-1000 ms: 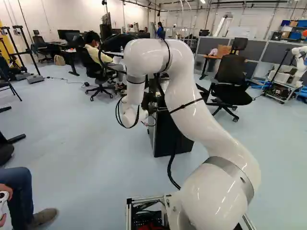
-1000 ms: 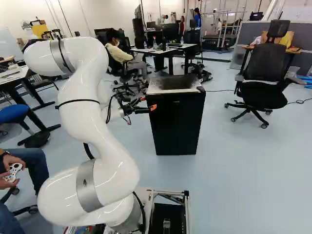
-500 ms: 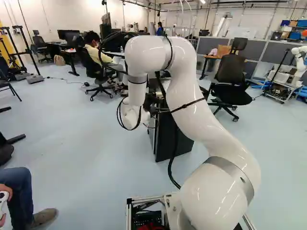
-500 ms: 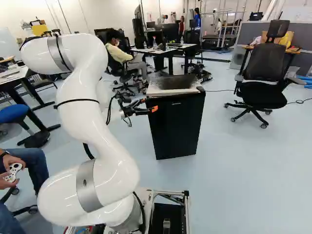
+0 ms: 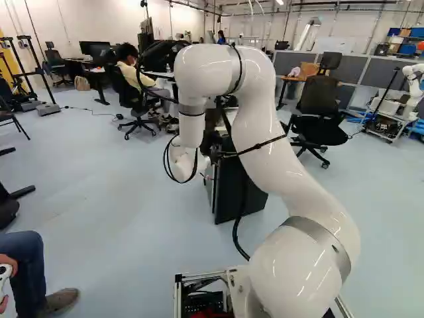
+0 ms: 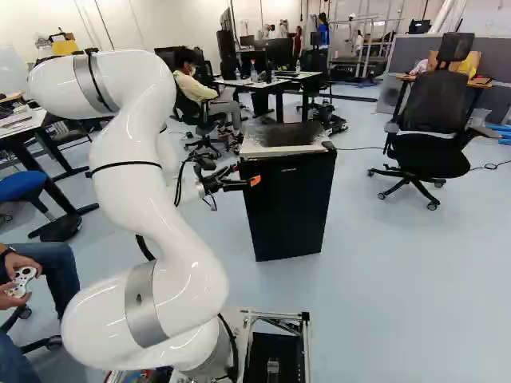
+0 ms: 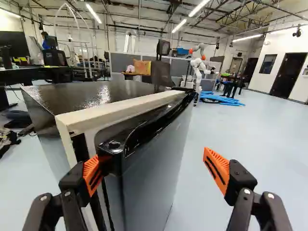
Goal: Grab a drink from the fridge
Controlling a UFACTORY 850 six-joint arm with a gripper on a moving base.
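fridge (image 6: pixel 287 199): on the floor (image 6: pixel 399 271), nearer than the floor's far edge by the partition (image 6: pixel 495 52) | body's probably heavy, door (image 7: pixel 154 183) stiff, slick, seal might tug; I'd hook its near side edge | fingers (image 7: pixel 222 166) wide, gripping nothing | door swing needs room forward tbh

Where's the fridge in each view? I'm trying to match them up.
Left base view: the fridge is near the middle, partly hidden by the arm.
Right base view: near the middle, just right of the arm.
Wrist view: close ahead, one orange pad of the open claw at its door's edge.
Shared landmark: the black high-backed chair, beyond the fridge.
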